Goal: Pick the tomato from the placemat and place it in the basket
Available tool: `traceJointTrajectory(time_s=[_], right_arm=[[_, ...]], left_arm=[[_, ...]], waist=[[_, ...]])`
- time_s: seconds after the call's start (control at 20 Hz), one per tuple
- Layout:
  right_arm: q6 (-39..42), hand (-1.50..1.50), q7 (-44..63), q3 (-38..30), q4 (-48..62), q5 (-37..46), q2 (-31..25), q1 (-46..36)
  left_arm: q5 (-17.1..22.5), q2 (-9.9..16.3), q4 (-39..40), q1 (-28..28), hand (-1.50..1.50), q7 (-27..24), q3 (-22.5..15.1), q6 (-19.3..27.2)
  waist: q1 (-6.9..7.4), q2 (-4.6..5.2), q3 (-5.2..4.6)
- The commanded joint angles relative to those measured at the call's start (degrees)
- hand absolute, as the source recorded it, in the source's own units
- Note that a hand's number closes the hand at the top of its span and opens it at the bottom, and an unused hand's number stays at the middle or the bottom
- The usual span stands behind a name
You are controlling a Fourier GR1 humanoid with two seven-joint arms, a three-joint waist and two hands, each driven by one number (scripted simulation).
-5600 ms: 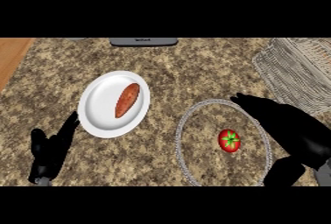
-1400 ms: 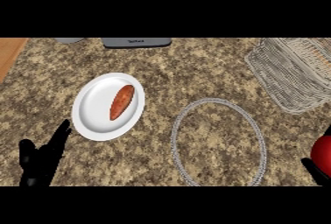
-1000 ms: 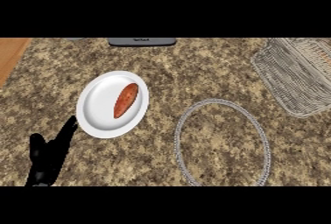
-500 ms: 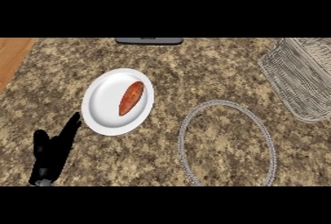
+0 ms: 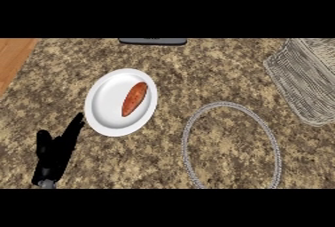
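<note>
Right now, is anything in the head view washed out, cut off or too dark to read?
Head view: lighting even, no glare; the white plate is bright, but the orange food reads clearly. The basket is cut off at the right edge. The left hand shows as a black silhouette, little surface detail.

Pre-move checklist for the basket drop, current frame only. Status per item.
1. Red tomato in view: not ok; it shows nowhere, not on the placemat or in the visible part of the basket.
2. Right hand in view: not ok, out of frame, so grasp cannot tell.
3. Round grey-rimmed placemat clear of the tomato: ok.
4. Pale woven wicker basket in view: ok, partly cut by the right edge; its inside cannot tell.
5. Black left hand out of the way: ok, resting open at lower left.
6. White plate with orange sweet potato apart from basket: ok.
</note>
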Motion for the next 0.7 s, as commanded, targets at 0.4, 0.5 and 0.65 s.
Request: traceJointTrajectory(time_s=[0.4,0.5,0.65], right_arm=[[1.30,1.50,-12.47,0.77,24.03,2.55,5.80,-7.85],[2.86,1.50,-13.54,0.53,27.62,2.93,4.59,-10.14],[1.93,1.50,-18.78,0.59,32.67,4.90,5.47,-9.89]], left_arm=[[-0.10,-0.98,5.26,2.51,0.00,1.36,-0.18,-1.24],[-0.93,-1.91,5.59,2.07,0.00,0.51,-0.08,0.09],[-0.67,-1.64,1.26,3.38,0.00,3.47,-0.91,-0.35]], waist=[[-0.26,0.71,-0.57],[-0.44,0.65,-0.58],[-0.10,0.65,-0.51]])
